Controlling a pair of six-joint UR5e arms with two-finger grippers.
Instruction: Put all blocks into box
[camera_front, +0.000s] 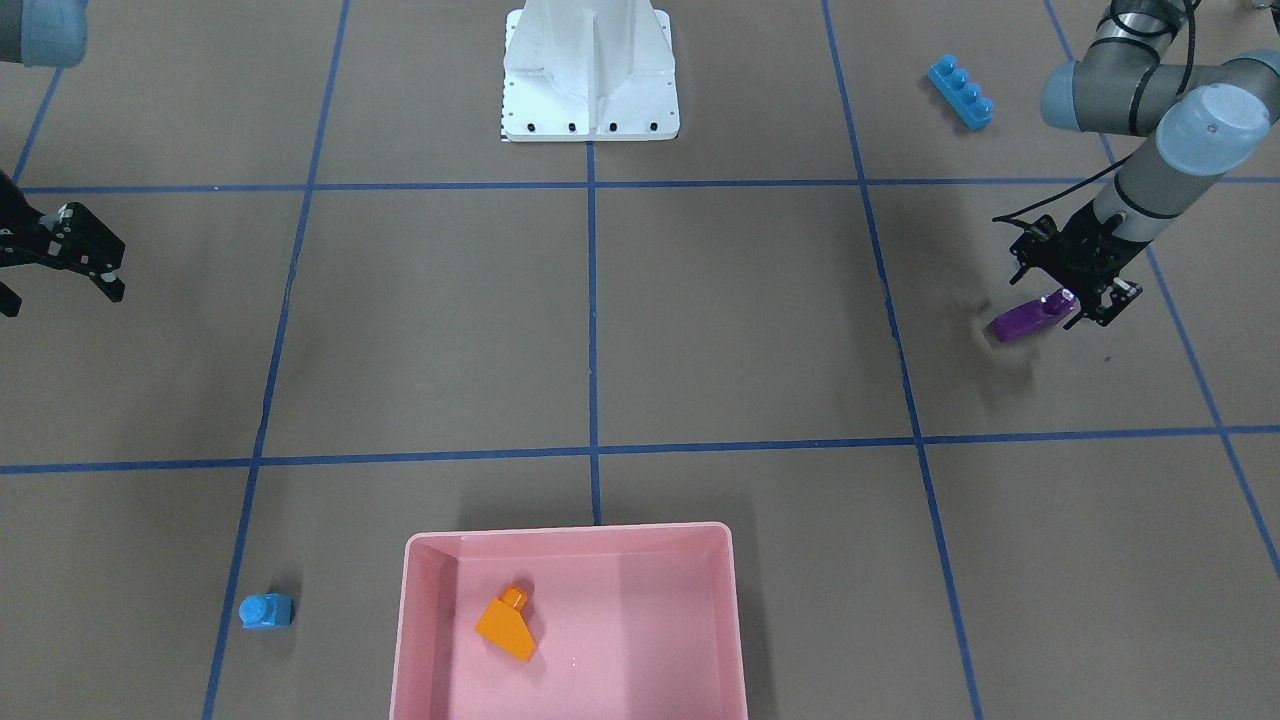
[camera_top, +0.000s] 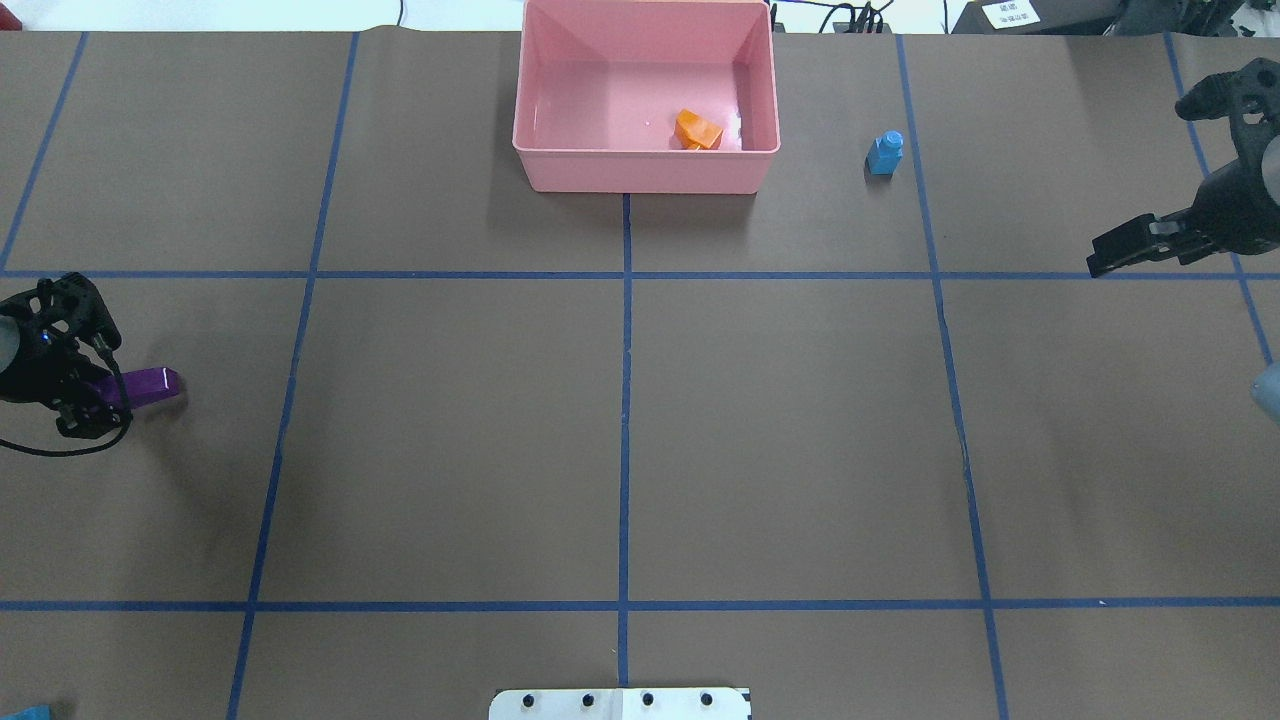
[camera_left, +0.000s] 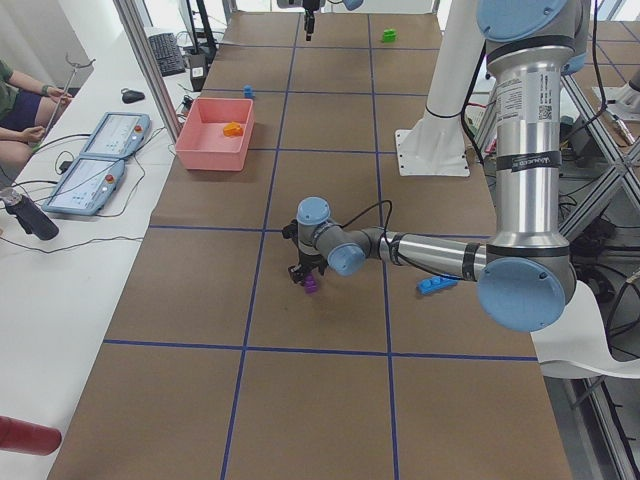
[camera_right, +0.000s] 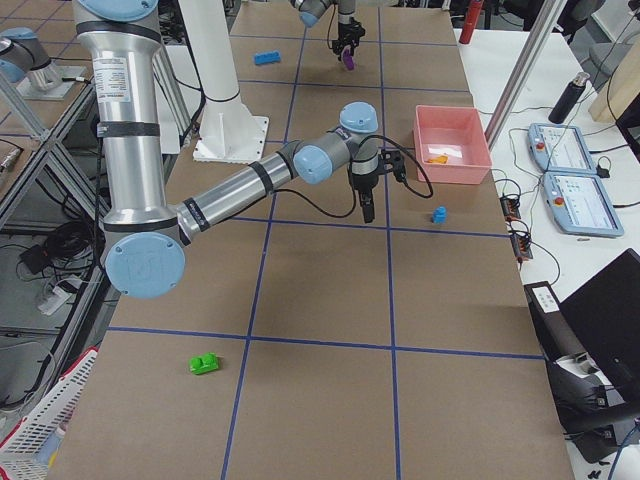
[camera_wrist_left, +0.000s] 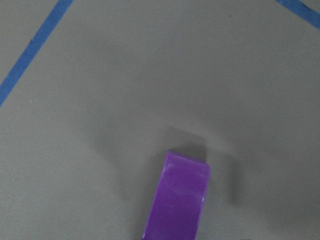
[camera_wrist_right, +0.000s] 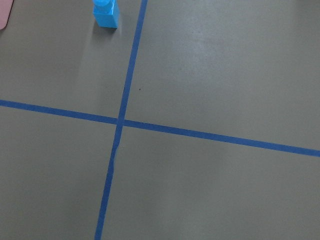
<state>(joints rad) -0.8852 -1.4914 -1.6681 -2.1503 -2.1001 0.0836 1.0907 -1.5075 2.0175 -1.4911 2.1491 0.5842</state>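
Five blocks are showing across the views, and only the orange sloped block (camera_top: 697, 131) is lying inside the box (camera_top: 645, 176) so far. At the far left of the overhead view the left gripper (camera_top: 100, 392) is closing around one end of the purple wedge (camera_top: 152, 384), whose free end is pointing toward the table's middle; judging by the shadow touching it in the left wrist view, the wedge is still resting on the surface. So the step in hand is looking like the grasp of this block. The next move is calling for a long diagonal sweep forward and toward the centre, high enough to pass the near wall of the box, before the fingers let go over its floor. No thing is showing on the brown surface along that path in the overhead view. The long blue bar (camera_front: 961, 93) is lying behind that gripper, nearer the robot. The box is sitting against the table's far edge, so an overshoot is risking a drop off the table. Just right of the box, the small blue cube (camera_top: 885, 154) is standing beside a blue tape line. Farther right, the right gripper (camera_top: 1150, 185) is hanging with its jaws spread wide and holding nothing. The green block (camera_right: 206, 364) is lying well apart, toward the table's right end.
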